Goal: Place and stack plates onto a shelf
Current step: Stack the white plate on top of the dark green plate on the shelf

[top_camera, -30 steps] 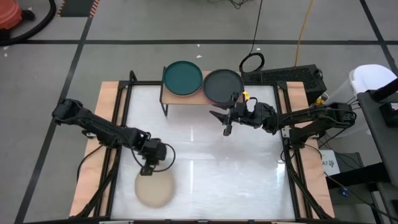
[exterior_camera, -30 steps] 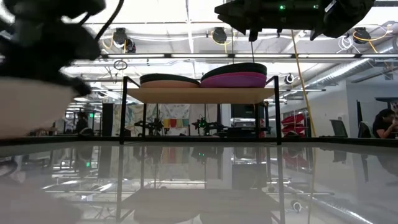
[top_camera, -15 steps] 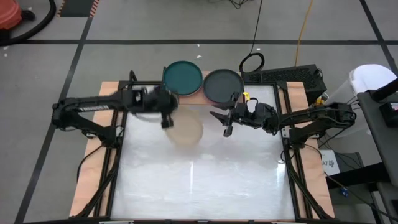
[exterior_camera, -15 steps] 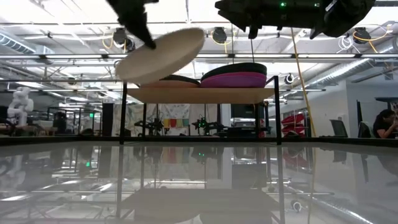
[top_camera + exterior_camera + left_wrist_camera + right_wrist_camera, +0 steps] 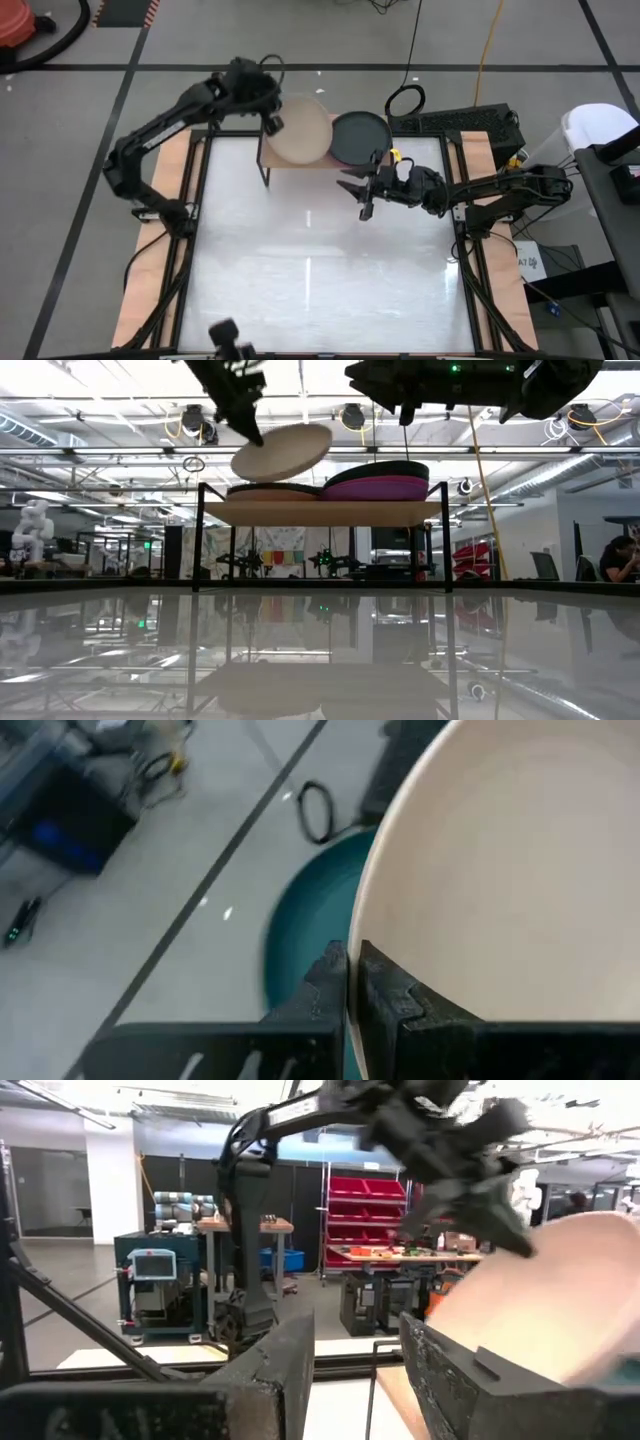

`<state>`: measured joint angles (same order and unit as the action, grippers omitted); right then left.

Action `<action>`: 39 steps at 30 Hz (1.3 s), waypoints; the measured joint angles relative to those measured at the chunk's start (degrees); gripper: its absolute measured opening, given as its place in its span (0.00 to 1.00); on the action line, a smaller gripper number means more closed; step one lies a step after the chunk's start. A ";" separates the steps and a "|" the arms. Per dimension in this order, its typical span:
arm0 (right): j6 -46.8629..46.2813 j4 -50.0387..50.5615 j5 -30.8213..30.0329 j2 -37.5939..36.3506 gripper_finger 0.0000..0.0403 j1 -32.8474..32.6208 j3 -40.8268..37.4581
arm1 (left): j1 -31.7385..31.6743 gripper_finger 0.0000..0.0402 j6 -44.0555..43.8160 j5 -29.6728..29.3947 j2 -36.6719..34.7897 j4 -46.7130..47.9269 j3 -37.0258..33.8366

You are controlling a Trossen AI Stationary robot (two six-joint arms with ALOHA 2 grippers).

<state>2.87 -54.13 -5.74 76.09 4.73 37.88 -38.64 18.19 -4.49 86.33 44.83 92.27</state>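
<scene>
Beige plate (image 5: 298,133) in left gripper (image 5: 272,122), tilted

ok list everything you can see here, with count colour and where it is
beige plate: one, held tilted above the shelf's left stack
dark teal plate: one, under the beige plate, top of the left stack
salmon plate: one, bottom of the left stack
charcoal plate: one, top of the shelf's right stack
hot pink plate: one, in the right stack
purple plate: one, bottom of the right stack
shelf: one, light wood top, black legs, far edge of the table
table: one, white top
person: one, seated far right in the room
left gripper: shut on the beige plate's rim
right gripper: open, above the table near the shelf
</scene>
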 joint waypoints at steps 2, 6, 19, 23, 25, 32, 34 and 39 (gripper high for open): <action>-0.74 0.50 0.00 0.00 0.32 0.00 0.01 | -2.66 0.03 -0.47 0.49 2.43 -0.03 1.76; -0.80 0.81 0.00 0.00 0.32 0.00 0.01 | -6.46 0.06 -1.38 4.31 4.78 -0.01 4.56; -0.40 0.87 0.00 0.00 0.32 0.02 0.01 | -10.76 0.04 -5.46 8.47 4.49 -7.16 7.91; -0.25 0.89 0.00 0.00 0.32 0.02 0.01 | -10.85 0.04 -5.90 7.23 7.77 -4.94 7.85; -0.25 0.85 0.00 0.00 0.32 0.02 0.01 | -11.02 0.04 -5.89 7.26 9.88 -2.37 7.74; -0.46 1.26 0.00 0.00 0.32 0.02 0.01 | -11.49 0.04 -5.34 7.47 14.01 5.91 7.78; -0.45 1.26 0.00 0.00 0.32 0.02 0.00 | -11.43 0.04 -4.66 8.17 14.14 7.87 7.78; -0.45 1.26 -0.01 0.00 0.32 0.02 0.01 | -11.47 0.04 -4.14 11.28 14.09 10.55 7.80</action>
<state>2.42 -52.86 -5.74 76.09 4.75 37.89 -50.11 14.04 6.80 100.42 55.38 100.07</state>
